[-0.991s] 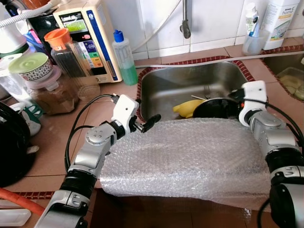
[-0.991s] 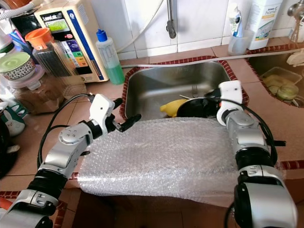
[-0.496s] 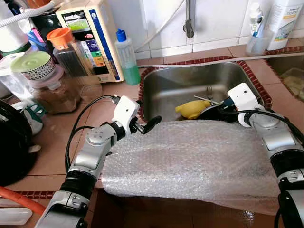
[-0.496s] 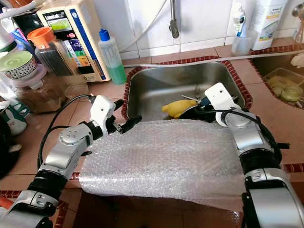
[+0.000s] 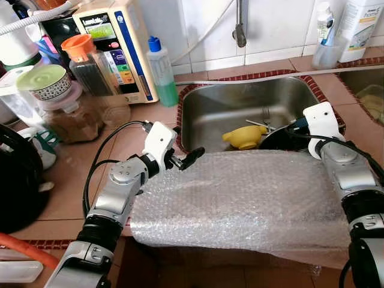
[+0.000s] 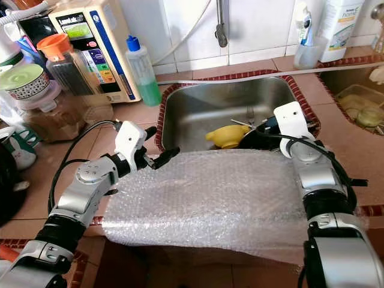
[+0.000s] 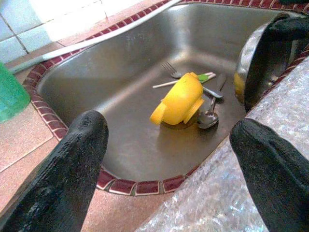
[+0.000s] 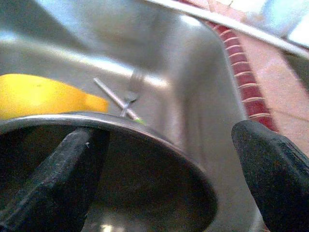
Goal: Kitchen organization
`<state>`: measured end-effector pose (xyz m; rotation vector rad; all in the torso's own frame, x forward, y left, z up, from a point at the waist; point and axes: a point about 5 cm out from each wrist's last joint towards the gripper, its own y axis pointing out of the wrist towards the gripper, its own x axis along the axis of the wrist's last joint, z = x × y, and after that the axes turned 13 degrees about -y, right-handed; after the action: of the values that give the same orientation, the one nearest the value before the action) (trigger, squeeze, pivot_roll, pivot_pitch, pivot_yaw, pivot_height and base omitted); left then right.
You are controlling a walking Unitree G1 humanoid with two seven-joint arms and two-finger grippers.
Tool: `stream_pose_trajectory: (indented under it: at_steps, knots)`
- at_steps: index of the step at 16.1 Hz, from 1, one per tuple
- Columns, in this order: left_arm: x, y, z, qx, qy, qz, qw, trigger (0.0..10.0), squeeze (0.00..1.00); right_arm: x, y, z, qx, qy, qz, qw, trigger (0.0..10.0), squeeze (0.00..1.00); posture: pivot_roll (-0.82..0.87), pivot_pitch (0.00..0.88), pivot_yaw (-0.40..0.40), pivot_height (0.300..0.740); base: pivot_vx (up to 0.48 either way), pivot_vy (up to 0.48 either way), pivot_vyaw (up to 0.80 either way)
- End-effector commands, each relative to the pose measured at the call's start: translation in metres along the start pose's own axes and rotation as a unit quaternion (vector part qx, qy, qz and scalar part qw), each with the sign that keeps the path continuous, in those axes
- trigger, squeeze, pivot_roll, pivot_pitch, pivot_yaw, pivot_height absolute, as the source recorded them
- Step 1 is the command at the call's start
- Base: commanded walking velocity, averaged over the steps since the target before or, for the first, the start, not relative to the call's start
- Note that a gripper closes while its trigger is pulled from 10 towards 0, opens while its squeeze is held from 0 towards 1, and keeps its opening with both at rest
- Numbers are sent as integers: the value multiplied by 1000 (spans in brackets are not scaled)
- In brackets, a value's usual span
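Observation:
A steel sink [image 5: 228, 105] holds a yellow cup [image 5: 243, 137] on its side, a fork [image 7: 169, 67], a spoon [image 7: 208, 116] and a dark steel bowl [image 5: 282, 139] tilted at the front right. My right gripper [image 5: 294, 127] is open and straddles the bowl's rim [image 8: 145, 130], one finger inside the bowl and one outside. At the sink's front left corner my left gripper [image 5: 183, 159] hovers open and empty, pointing toward the cup [image 7: 179, 99]. A sheet of bubble wrap [image 5: 240, 198] covers the counter's front edge between both arms.
On the left counter stand a green soap bottle [image 5: 162, 72], a water appliance [image 5: 117, 42], several jars [image 5: 90, 60] and a black round object [image 5: 18, 180]. The faucet [image 5: 240, 24] hangs over the sink. A second basin [image 5: 372, 90] lies at the right.
My right wrist tipped down toward the bowl half a second ago and has since turned back up at its rim. The left arm and the cup have not moved.

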<state>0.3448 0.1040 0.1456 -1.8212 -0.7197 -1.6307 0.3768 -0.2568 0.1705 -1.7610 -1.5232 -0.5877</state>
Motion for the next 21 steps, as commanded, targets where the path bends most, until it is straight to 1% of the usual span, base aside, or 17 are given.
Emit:
stream_pose_trajectory:
  at_steps: [1,2,3,4,5,6,8,9,10,12,14,16,17,18,19,20,21]
  knots:
    - [0,-3,2,2,5,5,1000,10000,0,-28,-3,24,58,1,58,997,10000,1000,-312,85,246,740,0,0,0]
    - [0,-3,3,3,4,6,1000,10000,0,-28,-3,22,44,14,51,998,10000,1000,-311,85,246,740,0,0,0]
    - [0,-3,3,3,3,7,1000,10000,0,-28,-6,40,136,-19,37,990,10000,1000,-312,85,250,740,0,0,0]
    - [0,-3,3,3,2,8,1000,10000,0,-30,-9,50,175,-58,38,982,10000,1000,-312,86,249,740,0,0,0]
    - [-1,-3,2,2,2,9,1000,10000,0,-31,-6,42,129,-66,49,988,10000,1000,-312,86,249,740,0,0,0]
    - [0,-3,2,1,3,10,1000,10000,0,-35,-4,24,71,-21,79,994,10000,1000,-312,86,249,740,0,0,0]
    - [0,-3,2,1,3,10,1000,10000,0,-35,-10,45,174,-59,54,982,10000,1000,-311,87,251,740,0,0,0]
    - [-1,-3,3,2,3,11,1000,10000,0,-36,-6,32,92,-57,75,991,10000,988,-312,85,246,740,0,0,0]
    - [-1,-3,3,4,2,10,1000,10000,0,-37,-5,25,60,-45,85,994,10000,988,-312,78,248,740,0,0,0]
    - [-1,-2,2,5,0,10,1000,10000,0,-35,-4,33,83,-44,77,993,10000,984,-311,67,242,740,0,0,0]
    - [1,-1,2,5,0,9,1000,10000,0,-32,-4,31,82,-57,73,992,10000,980,-317,72,244,740,0,0,0]
    - [2,0,2,6,0,7,1000,10000,0,-33,-3,18,23,-54,87,994,10000,973,-316,78,245,740,0,0,0]
    - [1,-1,3,8,-1,10,1000,10000,0,-38,-4,25,62,-56,97,992,10000,643,-316,78,246,740,0,0,0]
    - [0,-1,4,9,-2,11,1000,10000,0,-44,-7,34,102,-69,105,987,10000,118,-317,80,245,740,0,0,0]
    - [0,-1,5,14,-1,11,1000,10000,0,-43,-6,29,74,-66,102,990,10000,82,-315,79,246,740,0,0,0]
    - [1,-1,6,17,-3,10,1000,10000,0,-41,-4,12,3,-22,106,994,10000,82,-315,79,246,740,0,0,0]
    - [1,-1,6,17,-3,10,1000,10000,0,-39,-4,6,-16,-14,105,994,10000,82,-316,80,248,740,0,0,0]
